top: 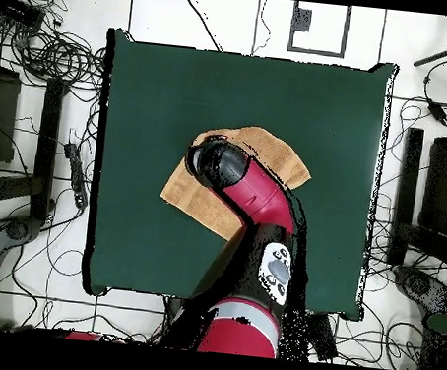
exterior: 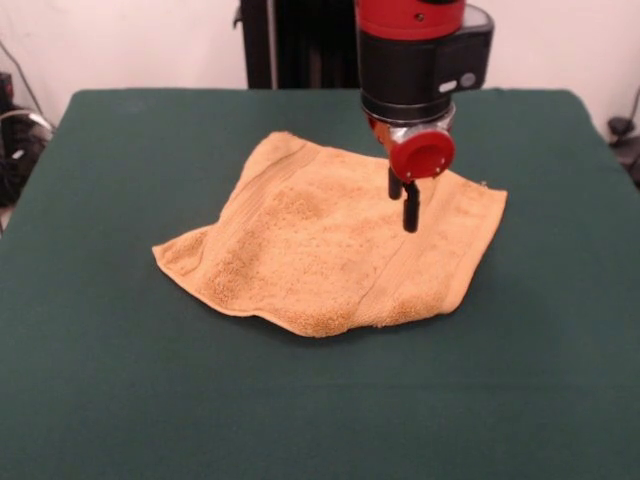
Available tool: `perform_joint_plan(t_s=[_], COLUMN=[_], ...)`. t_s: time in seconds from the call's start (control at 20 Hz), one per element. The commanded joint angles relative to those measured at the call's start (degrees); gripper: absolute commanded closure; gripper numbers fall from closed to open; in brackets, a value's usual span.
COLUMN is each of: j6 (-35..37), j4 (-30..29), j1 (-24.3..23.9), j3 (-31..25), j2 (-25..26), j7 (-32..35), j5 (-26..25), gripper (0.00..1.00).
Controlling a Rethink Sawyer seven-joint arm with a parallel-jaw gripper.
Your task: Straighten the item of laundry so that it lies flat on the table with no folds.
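Towel (exterior: 320, 250), mustard-orange terry cloth, lies near the middle of the dark green counter (exterior: 120, 380), spread out but not fully flat. Seen from the front, it forms a skewed four-sided shape with one corner reaching toward the left, a rounded doubled-looking edge along the near side, and a woven band running close to the right-hand hem. Its far left edge looks slightly raised or rolled, and shallow ridges cross the surface. The robot's hand (exterior: 410, 215) hangs directly over the towel's near right portion, close to the cloth, with two short dark fingers pointing straight down and set fully apart, holding nothing; whether the tips touch the fabric cannot be told. From overhead, the red arm covers the towel's middle, and cloth shows on both sides of it. Most of the towel's rumpled area therefore lies to the front view's left of and farther than the hand, so any smoothing stroke would likely need to travel that way.
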State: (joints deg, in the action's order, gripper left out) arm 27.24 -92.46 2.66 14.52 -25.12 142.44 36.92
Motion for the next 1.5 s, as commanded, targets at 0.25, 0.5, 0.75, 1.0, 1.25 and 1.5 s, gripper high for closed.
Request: perform_joint_plan(t_s=[0.25, 0.5, 0.75, 1.0, 1.25, 1.5], j6=[0.1, 0.4, 0.2, -1.5, -2.1, -2.8], j4=[-5.1, -4.7, -5.0, -5.8, -6.1, -6.9], j1=[2.7, 3.5, 3.4, 3.1, 3.1, 2.6], j3=[-7.2, -6.5, -6.9, -7.8, -8.1, -8.9], j2=[3.0, 3.2, 3.0, 2.9, 3.0, 2.8], j7=[15.0, 15.6, 15.1, 14.2, 13.8, 12.9], j5=[5.0, 5.3, 5.8, 6.6, 7.1, 7.7], gripper=[0.0, 0.0, 0.0, 0.0, 0.0, 0.0])
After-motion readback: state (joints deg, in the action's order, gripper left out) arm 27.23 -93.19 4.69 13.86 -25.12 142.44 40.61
